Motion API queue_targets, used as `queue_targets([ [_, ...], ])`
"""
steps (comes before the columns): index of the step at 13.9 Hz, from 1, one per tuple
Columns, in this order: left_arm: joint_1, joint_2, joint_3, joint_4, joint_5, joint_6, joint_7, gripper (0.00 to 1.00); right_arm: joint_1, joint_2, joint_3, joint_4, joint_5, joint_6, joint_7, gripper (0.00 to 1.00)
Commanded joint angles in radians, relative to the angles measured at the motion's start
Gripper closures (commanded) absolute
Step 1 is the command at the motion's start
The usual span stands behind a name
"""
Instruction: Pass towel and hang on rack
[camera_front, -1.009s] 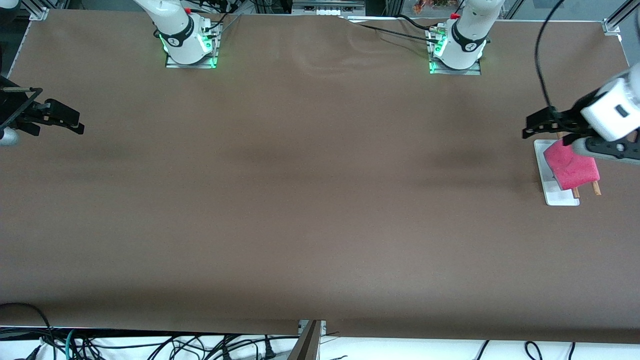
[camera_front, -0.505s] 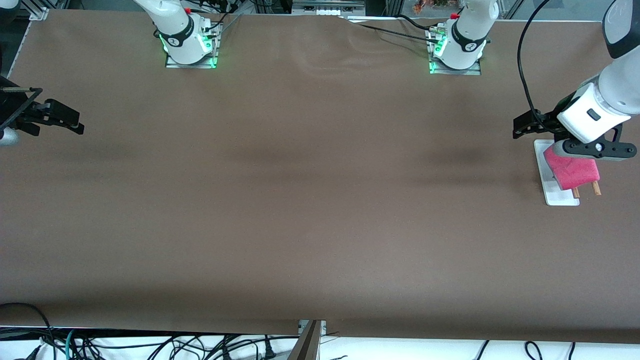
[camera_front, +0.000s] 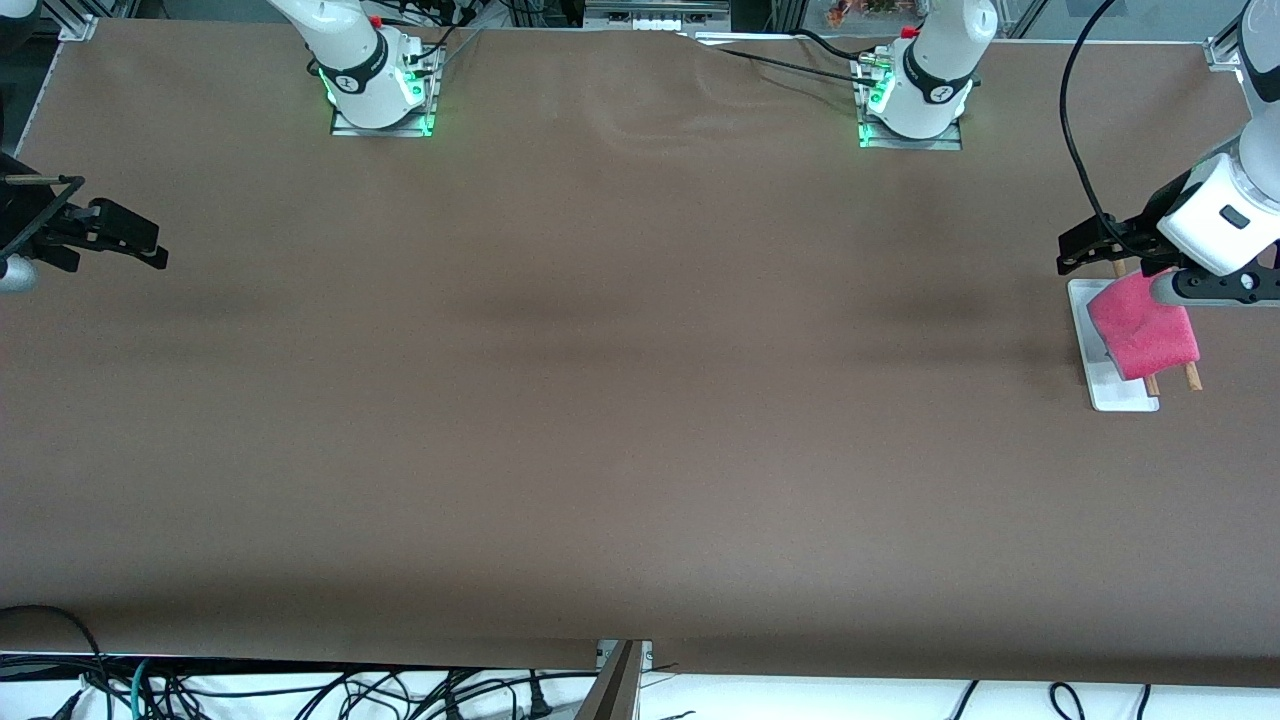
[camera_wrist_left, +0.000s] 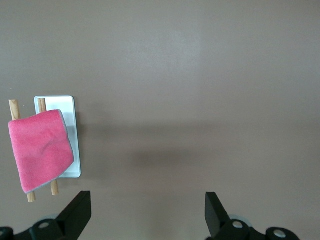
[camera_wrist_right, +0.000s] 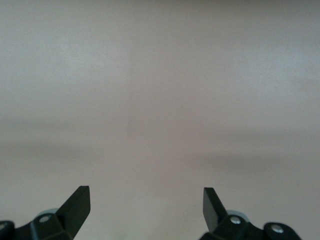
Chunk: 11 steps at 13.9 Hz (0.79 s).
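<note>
The pink towel (camera_front: 1144, 336) hangs draped over the two wooden rods of the rack (camera_front: 1122, 395), which stands on its white base at the left arm's end of the table. The left wrist view shows the towel (camera_wrist_left: 41, 149) over the rack (camera_wrist_left: 73, 117) too. My left gripper (camera_front: 1085, 247) is open and empty in the air, over the table just beside the rack; its jaws stand wide apart (camera_wrist_left: 147, 212). My right gripper (camera_front: 140, 243) is open and empty at the right arm's end of the table, waiting (camera_wrist_right: 146, 207).
The table is covered with a brown cloth (camera_front: 620, 380). A black cable (camera_front: 1075, 130) loops down to the left arm. The arm bases (camera_front: 380, 85) stand along the table's top edge.
The left gripper stayed in the air near the rack, shifting only a little. The towel stays on the rods. The right arm has not moved.
</note>
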Motion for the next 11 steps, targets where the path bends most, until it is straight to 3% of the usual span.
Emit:
queue_targets([
  [1, -0.014, -0.01, 0.017, 0.004, -0.018, 0.02, 0.001, 0.0, -0.008, 0.007, 0.005, 0.013, -0.007, 0.0, -0.019, 0.0],
  [11, -0.009, 0.042, 0.02, 0.069, -0.021, 0.036, 0.015, 0.0, -0.008, 0.007, 0.005, 0.013, -0.007, 0.0, -0.019, 0.0],
])
